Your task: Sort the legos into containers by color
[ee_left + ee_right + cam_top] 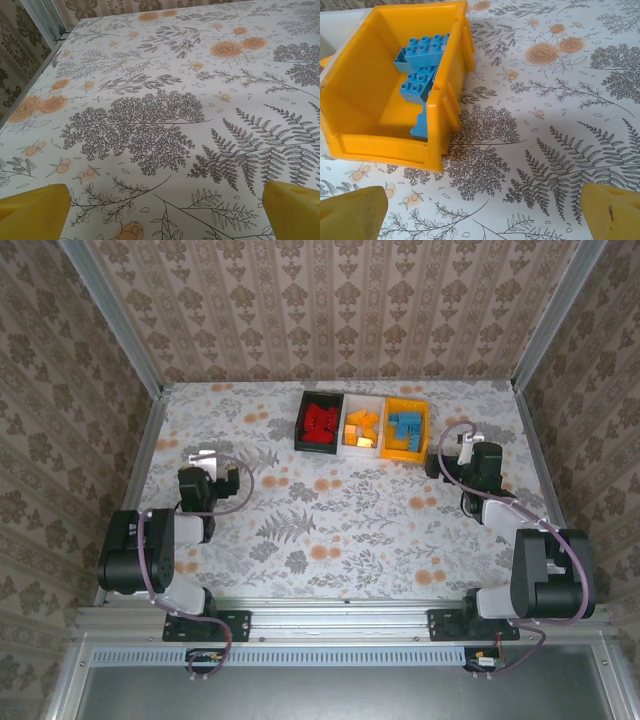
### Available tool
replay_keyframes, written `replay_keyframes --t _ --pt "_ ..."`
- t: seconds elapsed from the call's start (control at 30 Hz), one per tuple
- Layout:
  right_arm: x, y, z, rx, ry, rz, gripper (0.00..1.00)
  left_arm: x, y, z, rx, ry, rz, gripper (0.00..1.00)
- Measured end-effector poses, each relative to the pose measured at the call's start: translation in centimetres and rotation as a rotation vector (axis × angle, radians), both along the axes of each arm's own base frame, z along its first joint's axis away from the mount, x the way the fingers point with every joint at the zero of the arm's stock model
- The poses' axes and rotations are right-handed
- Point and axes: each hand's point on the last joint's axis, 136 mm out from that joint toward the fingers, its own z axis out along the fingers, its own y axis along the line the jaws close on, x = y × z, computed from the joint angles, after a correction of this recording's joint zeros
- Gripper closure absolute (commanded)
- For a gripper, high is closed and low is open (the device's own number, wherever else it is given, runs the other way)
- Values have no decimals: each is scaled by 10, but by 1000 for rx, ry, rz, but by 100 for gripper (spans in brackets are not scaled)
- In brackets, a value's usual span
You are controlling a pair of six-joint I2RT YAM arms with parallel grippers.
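Three containers stand in a row at the back middle of the table. The black one [300, 425] holds red legos [320, 423], the white one [363, 400] holds orange legos [362, 430], and the yellow one [402, 454] holds blue legos [405, 424]. My left gripper [207, 454] rests low at the left, open, with bare tablecloth between its yellow fingers [32, 212]. My right gripper [468, 437] sits just right of the yellow container [385, 145], open and empty. The blue legos [422, 52] lie piled inside that container.
A floral tablecloth [330, 520] covers the table. Patterned walls with metal posts [110, 310] close in the left, back and right sides. A metal rail [320, 620] with both arm bases runs along the near edge.
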Motion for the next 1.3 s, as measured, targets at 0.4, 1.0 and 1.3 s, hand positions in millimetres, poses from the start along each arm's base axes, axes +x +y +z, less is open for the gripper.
replay_keyframes --t 0.4,1.0,1.3 --pt "-1 10 7 -30 -144 35 0 0 -1 0 -3 0 -6 0" --pt "-9 14 -25 -75 -206 31 0 0 -1 0 -3 0 -7 0" --pt "6 12 -12 -85 -218 13 0 0 -2 0 -4 0 -10 0"
